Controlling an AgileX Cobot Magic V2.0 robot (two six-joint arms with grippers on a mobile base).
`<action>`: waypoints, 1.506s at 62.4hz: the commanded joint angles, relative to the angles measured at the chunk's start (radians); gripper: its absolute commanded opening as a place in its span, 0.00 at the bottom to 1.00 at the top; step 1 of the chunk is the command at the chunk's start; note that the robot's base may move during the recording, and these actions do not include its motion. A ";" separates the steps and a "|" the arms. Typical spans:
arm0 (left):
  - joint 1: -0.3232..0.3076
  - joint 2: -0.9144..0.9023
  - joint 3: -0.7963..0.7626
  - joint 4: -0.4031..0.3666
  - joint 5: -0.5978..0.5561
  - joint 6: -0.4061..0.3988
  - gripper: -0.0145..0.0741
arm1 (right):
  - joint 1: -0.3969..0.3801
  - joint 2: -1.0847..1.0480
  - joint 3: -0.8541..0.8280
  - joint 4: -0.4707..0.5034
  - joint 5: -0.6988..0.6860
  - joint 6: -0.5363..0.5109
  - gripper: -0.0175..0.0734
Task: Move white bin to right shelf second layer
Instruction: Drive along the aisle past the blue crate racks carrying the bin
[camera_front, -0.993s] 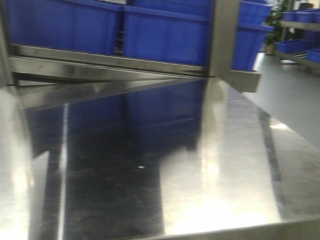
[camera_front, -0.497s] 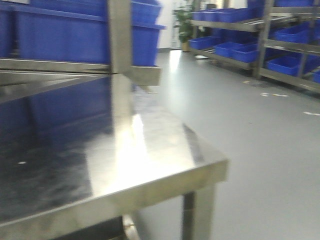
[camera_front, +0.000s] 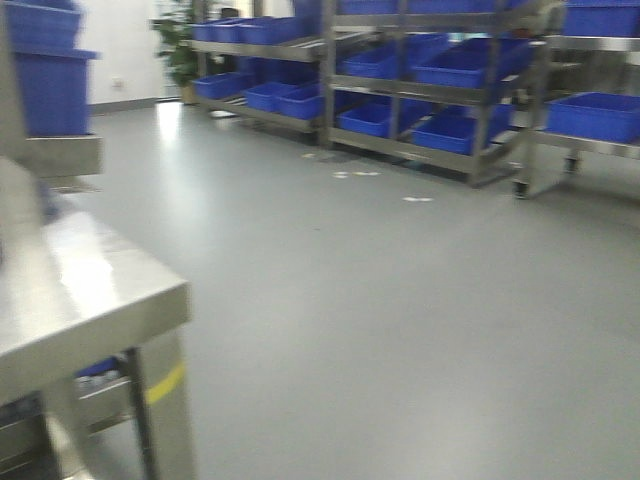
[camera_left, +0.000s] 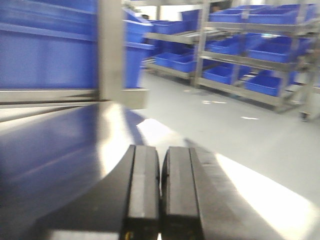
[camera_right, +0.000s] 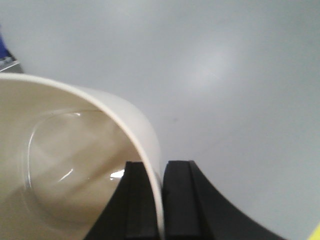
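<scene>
Right wrist-mounted: white bin (camera_right: 75, 165) wall in right hand (camera_right: 161, 169) grip

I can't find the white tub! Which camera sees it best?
The right wrist view: the white bin fills its left side, rim pinched in the right gripper. The front and left wrist views show none of it.

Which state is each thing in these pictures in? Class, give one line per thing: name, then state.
white bin: empty, held by its wall, lifted above the grey floor.
right gripper: shut on the white bin, one finger inside the wall and one outside.
left gripper: shut, holding nothing.
blue crates: sitting on the racks across the room; contents cannot be seen.
</scene>
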 joint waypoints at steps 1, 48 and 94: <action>0.001 -0.016 0.027 -0.007 -0.081 -0.004 0.26 | -0.006 0.002 -0.027 0.000 -0.082 -0.003 0.25; 0.001 -0.016 0.027 -0.007 -0.081 -0.004 0.26 | -0.006 0.002 -0.027 0.000 -0.069 -0.003 0.25; 0.001 -0.016 0.027 -0.007 -0.081 -0.004 0.26 | -0.006 0.002 -0.027 0.000 -0.063 -0.003 0.25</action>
